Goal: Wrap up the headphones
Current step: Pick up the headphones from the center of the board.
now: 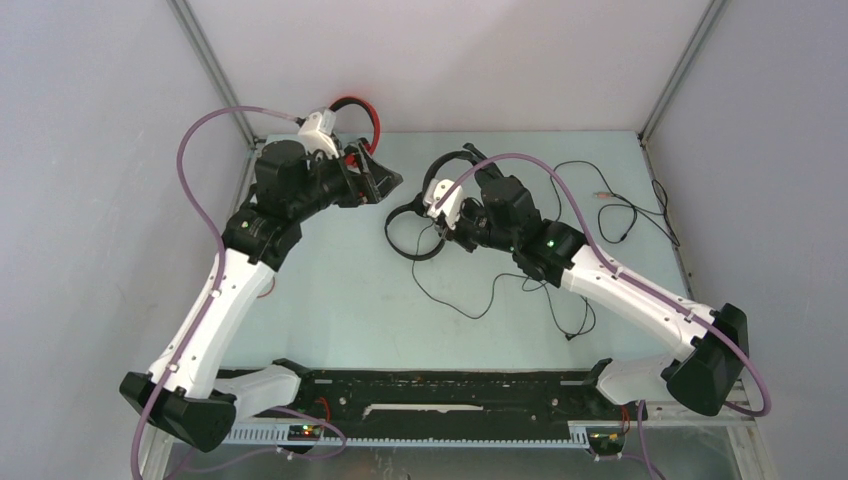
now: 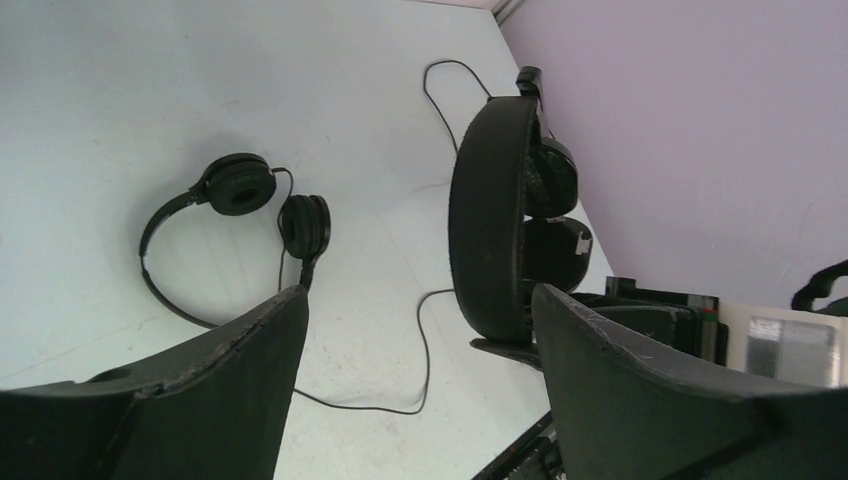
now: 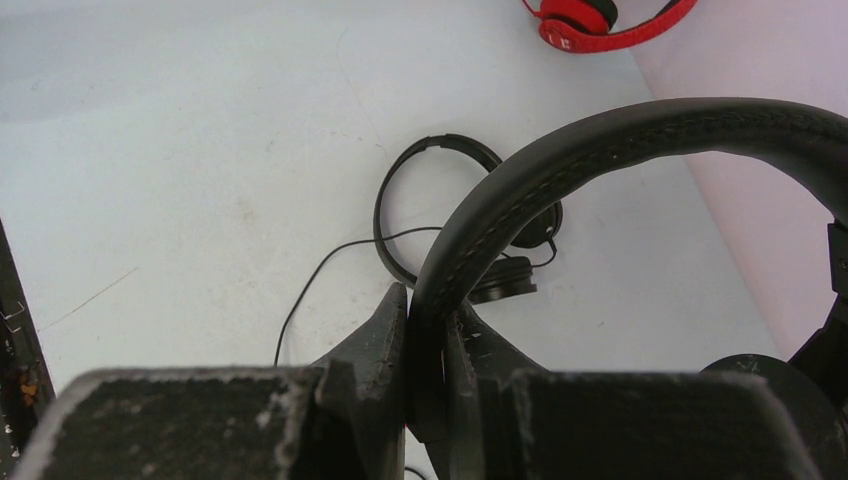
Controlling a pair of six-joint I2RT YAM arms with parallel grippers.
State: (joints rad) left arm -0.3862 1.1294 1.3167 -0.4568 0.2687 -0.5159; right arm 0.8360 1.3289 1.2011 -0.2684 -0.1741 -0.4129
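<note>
My right gripper [image 1: 441, 207] is shut on the padded band of a black headset [image 1: 452, 166] and holds it upright above the table; the right wrist view shows the fingers [image 3: 385, 330] clamped on the band [image 3: 600, 155]. A second, thin black headset [image 1: 410, 232] lies flat just left of it, also seen in the right wrist view [image 3: 400, 190] and the left wrist view [image 2: 235, 195]. My left gripper [image 1: 388, 182] is open and empty, left of the held headset [image 2: 495, 220]. The red headset [image 1: 362, 115] lies at the back left behind the left arm, also in the right wrist view [image 3: 600, 22].
Thin black cables [image 1: 610, 212] trail in loops over the right and middle of the table [image 1: 330, 300], one running toward the front [image 1: 480, 305]. Metal frame posts stand at the back corners [image 1: 210, 60]. A black rail [image 1: 450, 385] runs along the near edge.
</note>
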